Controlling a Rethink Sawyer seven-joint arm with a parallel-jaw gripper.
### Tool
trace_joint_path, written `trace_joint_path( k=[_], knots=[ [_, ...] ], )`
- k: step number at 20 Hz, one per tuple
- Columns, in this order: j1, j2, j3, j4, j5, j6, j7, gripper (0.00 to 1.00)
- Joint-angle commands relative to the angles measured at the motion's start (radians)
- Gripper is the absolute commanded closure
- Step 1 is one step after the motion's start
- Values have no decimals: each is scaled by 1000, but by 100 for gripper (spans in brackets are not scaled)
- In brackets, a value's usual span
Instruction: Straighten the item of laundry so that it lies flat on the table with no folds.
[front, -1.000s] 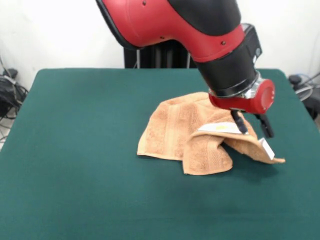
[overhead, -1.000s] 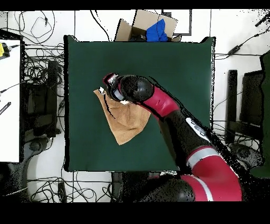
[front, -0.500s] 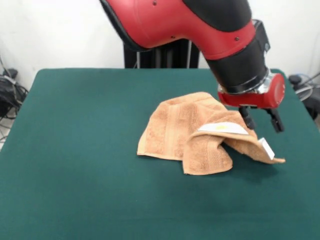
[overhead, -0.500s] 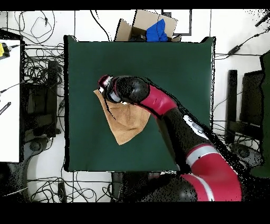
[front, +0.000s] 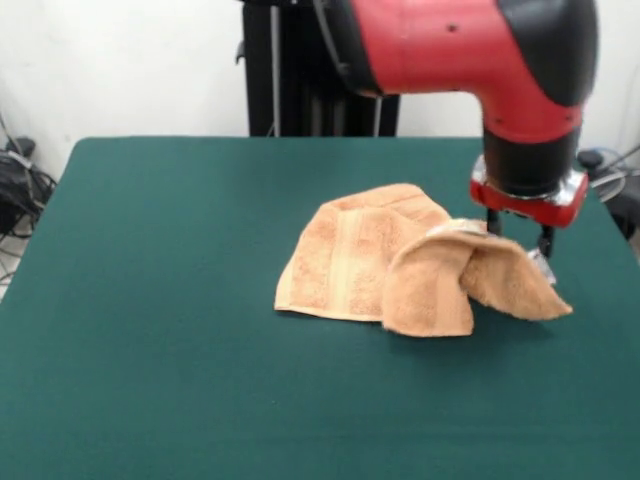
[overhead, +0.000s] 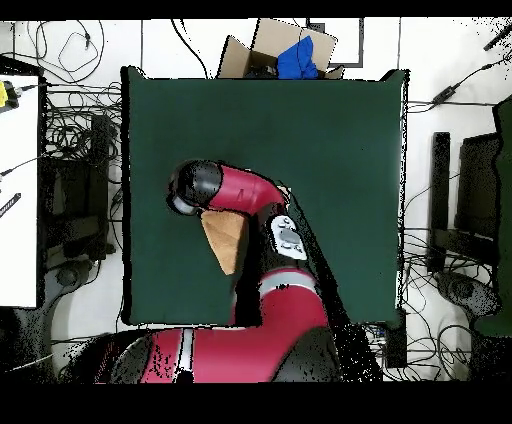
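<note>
- The small peach-orange terry towel (front: 400, 270) lies bunched on the dark green felt-covered counter (front: 150, 330), right of centre in the front view, with one flap doubled over its right half and a corner pointing out to the right.
- The red and black arm's claw (front: 518, 237) hangs straight down just behind that right-hand flap, its two dark fingers (front: 545, 240) apart and holding nothing; the tips seem level with the raised fold, though whether they touch it cannot be told.
- In the overhead view the arm (overhead: 235, 195) covers most of the cloth; only a wedge of it shows below the wrist.
- The step in hand appears to be taking hold of the folded-over layer. Doing it well probably means pinching only the top layer near its free corner, not the layers beneath.
- Then draw that corner outward and low toward the bare counter on the right, so the flap peels open rather than dragging the whole towel.
- Too deep a bite risks lifting everything and making new creases.
</note>
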Motion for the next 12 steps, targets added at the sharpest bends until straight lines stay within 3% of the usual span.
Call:
trace_joint_path(
  k=[1,5,12],
  knots=[
    [122,116,-331,-145,27,189,524,0],
    [161,141,-400,-185,34,253,615,0],
    [165,122,-404,-171,16,266,637,0]
  ],
)
